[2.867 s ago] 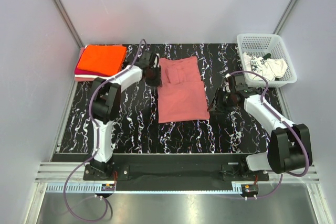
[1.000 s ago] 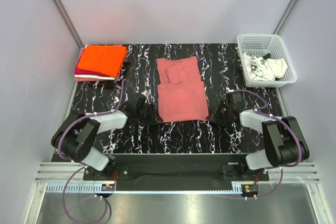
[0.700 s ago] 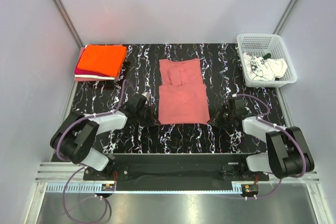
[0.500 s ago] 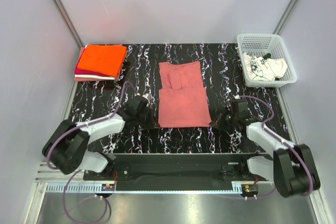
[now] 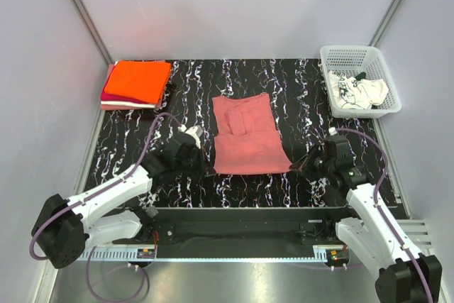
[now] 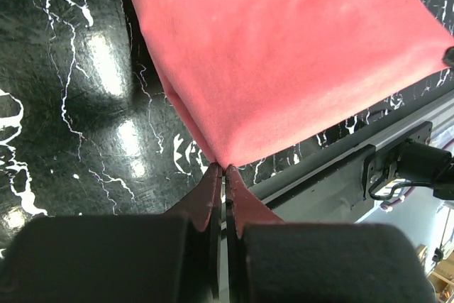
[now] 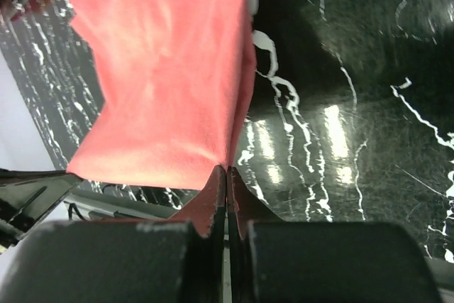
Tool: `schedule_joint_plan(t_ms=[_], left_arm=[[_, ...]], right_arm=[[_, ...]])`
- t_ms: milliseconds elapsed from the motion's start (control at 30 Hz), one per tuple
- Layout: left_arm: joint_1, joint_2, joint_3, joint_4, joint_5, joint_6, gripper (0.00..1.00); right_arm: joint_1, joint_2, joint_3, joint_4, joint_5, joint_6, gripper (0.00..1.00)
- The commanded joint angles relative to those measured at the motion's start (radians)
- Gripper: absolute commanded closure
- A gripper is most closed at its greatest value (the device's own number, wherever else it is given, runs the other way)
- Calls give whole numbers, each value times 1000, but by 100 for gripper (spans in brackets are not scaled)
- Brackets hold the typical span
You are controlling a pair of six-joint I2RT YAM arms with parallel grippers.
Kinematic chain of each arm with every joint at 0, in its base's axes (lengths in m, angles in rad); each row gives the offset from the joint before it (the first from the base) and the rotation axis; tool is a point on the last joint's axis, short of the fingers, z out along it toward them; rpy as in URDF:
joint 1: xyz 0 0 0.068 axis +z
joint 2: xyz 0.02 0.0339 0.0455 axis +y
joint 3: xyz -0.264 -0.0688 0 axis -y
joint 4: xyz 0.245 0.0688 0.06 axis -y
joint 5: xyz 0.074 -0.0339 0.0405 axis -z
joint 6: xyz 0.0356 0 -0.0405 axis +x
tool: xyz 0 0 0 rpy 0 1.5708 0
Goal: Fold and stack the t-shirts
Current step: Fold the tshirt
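Observation:
The dusty rose-red t-shirt (image 5: 246,133) lies lengthwise in the middle of the black marbled table, sleeves folded in. My left gripper (image 5: 206,169) is shut on its near left corner, seen in the left wrist view (image 6: 224,167) with the cloth (image 6: 284,54) stretching away. My right gripper (image 5: 296,167) is shut on its near right corner, seen in the right wrist view (image 7: 227,169) with the cloth (image 7: 170,69). The near hem is lifted and taut between both grippers. Folded orange (image 5: 140,79) and magenta (image 5: 108,95) tees are stacked at the far left. A white printed tee (image 5: 358,91) lies in the basket.
The white mesh basket (image 5: 349,53) stands at the far right corner. The table's near edge and a black rail (image 5: 241,216) lie just on the near side of the grippers. Grey walls enclose the table on three sides.
Both grippers took the shirt's near corners and drew them toward the near edge. The whole shirt slid toward me and its near hem lifted. The stack and basket have not moved.

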Motion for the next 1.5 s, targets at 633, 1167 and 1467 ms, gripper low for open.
schedule_joint_plan(t_ms=[633, 1167, 1467], left_arm=[[278, 466, 644, -111, 45, 265, 100], [432, 1156, 1368, -106, 113, 363, 100], [527, 1325, 1502, 167, 257, 228, 100]], right_arm=[[-16, 761, 830, -42, 53, -343, 100], [-75, 1496, 1592, -11, -97, -400, 97], [-134, 1744, 1907, -10, -205, -372, 100]])
